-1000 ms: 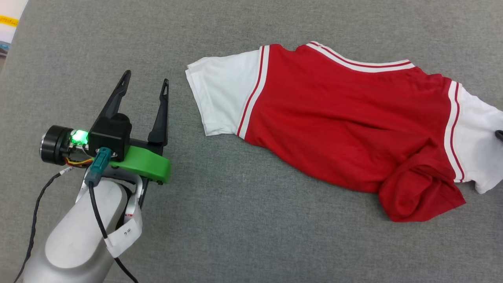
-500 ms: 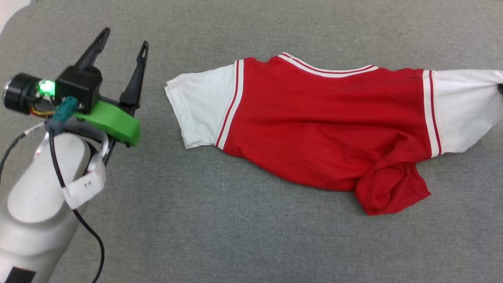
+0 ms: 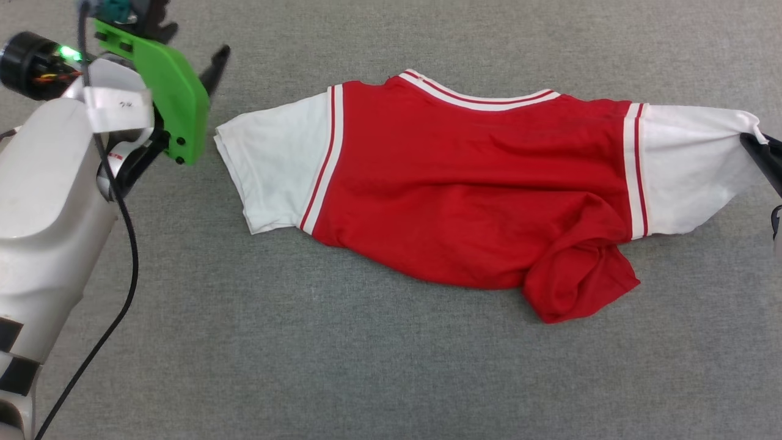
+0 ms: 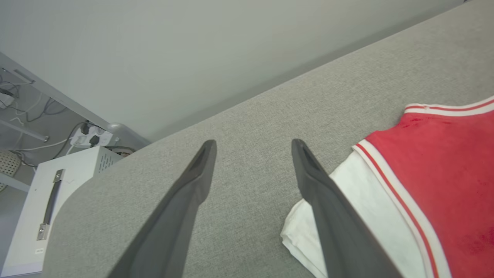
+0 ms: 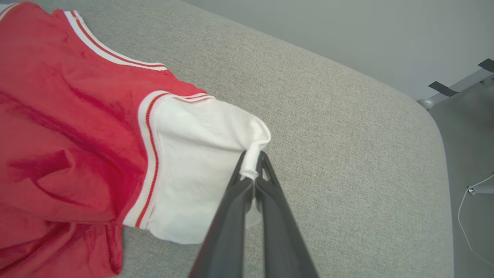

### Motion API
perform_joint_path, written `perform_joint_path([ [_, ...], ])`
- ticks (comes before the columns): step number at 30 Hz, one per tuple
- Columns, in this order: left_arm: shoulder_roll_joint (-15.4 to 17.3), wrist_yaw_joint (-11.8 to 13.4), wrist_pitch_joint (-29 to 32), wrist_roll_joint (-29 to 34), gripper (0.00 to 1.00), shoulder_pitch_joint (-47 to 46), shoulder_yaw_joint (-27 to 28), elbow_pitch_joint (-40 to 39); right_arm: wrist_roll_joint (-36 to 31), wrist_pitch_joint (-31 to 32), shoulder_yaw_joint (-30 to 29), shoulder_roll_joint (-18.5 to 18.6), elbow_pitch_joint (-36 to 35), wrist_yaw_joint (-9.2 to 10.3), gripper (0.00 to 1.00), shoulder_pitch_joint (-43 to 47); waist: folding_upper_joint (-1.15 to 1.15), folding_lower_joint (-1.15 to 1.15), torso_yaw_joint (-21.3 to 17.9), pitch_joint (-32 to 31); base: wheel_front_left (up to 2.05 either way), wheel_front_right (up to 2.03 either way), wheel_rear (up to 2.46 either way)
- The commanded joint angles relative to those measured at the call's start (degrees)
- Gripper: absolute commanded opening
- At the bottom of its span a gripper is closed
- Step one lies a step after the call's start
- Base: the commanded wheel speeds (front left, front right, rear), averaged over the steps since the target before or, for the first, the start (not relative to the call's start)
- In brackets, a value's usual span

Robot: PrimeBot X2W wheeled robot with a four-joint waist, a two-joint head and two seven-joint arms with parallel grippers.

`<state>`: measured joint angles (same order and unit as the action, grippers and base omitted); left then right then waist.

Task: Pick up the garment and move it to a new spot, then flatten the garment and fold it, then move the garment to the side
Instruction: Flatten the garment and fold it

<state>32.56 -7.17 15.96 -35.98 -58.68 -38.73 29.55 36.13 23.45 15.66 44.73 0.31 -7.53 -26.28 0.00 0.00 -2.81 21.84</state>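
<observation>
In the head view you are looking at the garment [image 3: 464,189] lying across the grey surface [image 3: 366,366], its red body spread but rumpled, with the hem [image 3: 574,281] bunching into a lump at the garment's lower right. Your left gripper [image 3: 192,40] is hovering just beside the garment's left sleeve [image 3: 269,171], and your right gripper [image 3: 763,159] is meeting the end of its right sleeve [image 3: 684,171]. In the left wrist view the left gripper [image 4: 252,148] is standing wide apart and holding nothing, close by that white sleeve. In the right wrist view the right gripper [image 5: 252,162] is pinching narrowly onto the other sleeve's cuff, drawing it taut. Judging by this, you are partway through flattening: the hem needs smoothing, and folding and the move to the side are not yet done.
</observation>
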Motion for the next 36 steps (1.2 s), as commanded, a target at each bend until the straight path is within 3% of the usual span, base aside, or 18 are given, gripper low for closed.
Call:
perform_joint_path([
  [1, 0.30, -0.28, 4.20, -3.29, 1.00, -1.57, -2.43, 0.19, -0.62, 0.29, -0.42, -0.43, -0.62, 0.04, 0.00, 0.59, 0.00, 0.00, -0.79, 1.02, 0.00, 0.00, 0.00],
  [5, 2.38, -0.30, 13.90, -9.65, 1.00, -4.62, -8.46, 0.34, -0.91, 0.60, -0.73, -0.89, -1.36, 0.04, 0.00, 0.18, 0.00, 0.00, -1.34, 2.28, 0.00, 0.00, 0.00],
  [10, 4.48, -0.31, 21.50, -14.64, 1.00, -7.09, -14.96, 1.17, -0.85, 0.83, -0.46, -1.34, -1.82, 0.04, 0.00, -0.86, 0.00, 0.00, -2.05, 4.03, 0.00, 0.00, 0.00],
  [21, 4.93, -0.31, 25.74, -21.51, 1.00, -7.61, -23.90, 4.16, -0.52, 0.20, 1.94, -1.73, -0.97, 0.04, 0.00, -3.74, 0.00, 0.00, -2.96, 6.64, 0.00, 0.00, 0.00],
  [22, 5.07, -0.31, 25.48, -21.54, 0.61, -7.73, -24.92, 4.12, -0.50, 0.04, 2.18, -1.68, -0.78, 0.04, 0.00, -3.96, 0.00, 0.00, -2.99, 6.75, 0.00, 0.00, 0.00],
  [23, 5.06, -0.31, 25.22, -21.97, 0.00, -7.70, -25.44, 4.29, -0.48, -0.11, 2.35, -1.67, -0.61, 0.04, 0.00, -4.14, 0.00, 0.00, -2.99, 6.76, 0.00, 0.00, 0.00],
  [30, 5.80, -0.31, 17.80, -22.29, 0.00, -10.32, -28.48, 3.29, 0.20, -1.35, 3.25, -1.21, 1.01, 0.04, 0.00, -5.29, 0.00, 0.00, -2.15, 4.68, 0.00, 0.00, 0.00],
  [36, 7.37, -0.32, 6.23, -20.28, 0.00, -13.49, -29.98, 0.73, 0.57, -3.53, 2.31, 0.36, 2.50, 0.04, 0.00, -6.14, 0.00, 0.00, -0.60, 0.36, 0.00, 0.00, 0.00],
])
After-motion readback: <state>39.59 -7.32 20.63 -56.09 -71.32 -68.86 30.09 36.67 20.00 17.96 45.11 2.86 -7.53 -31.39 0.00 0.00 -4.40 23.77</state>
